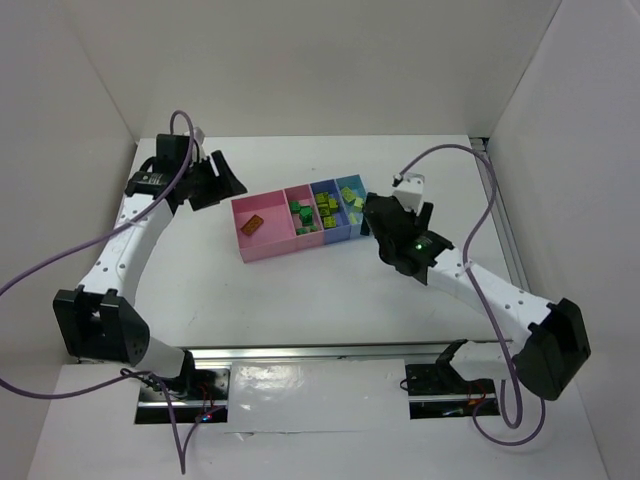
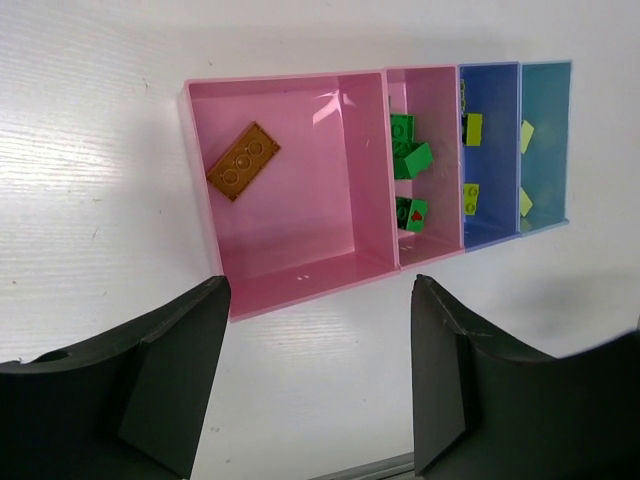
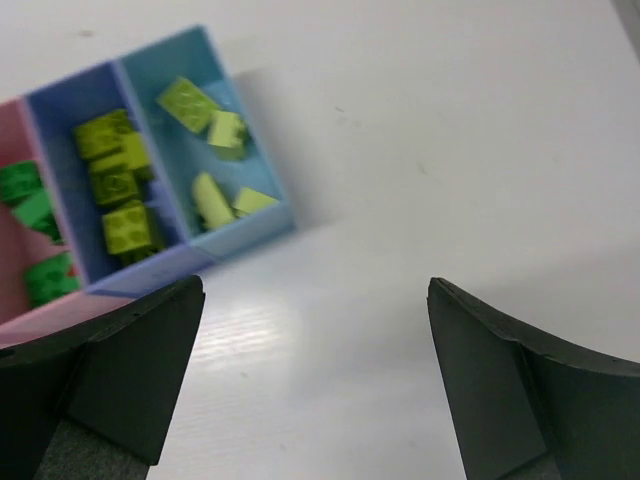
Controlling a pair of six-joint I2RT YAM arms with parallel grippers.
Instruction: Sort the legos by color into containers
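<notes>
The tray sits mid-table with four compartments. An orange-brown brick lies in the large pink one. Dark green bricks are in the narrow pink one, lime bricks in the periwinkle one, pale yellow bricks in the light blue one. My left gripper is open and empty, just left of the tray. My right gripper is open and empty at the tray's right end. The left wrist view shows the orange-brown brick and green bricks. The right wrist view shows lime bricks and pale bricks.
White walls enclose the table on the left, back and right. A metal rail runs along the near edge between the arm bases. Purple cables loop over both arms. No loose bricks show on the white table.
</notes>
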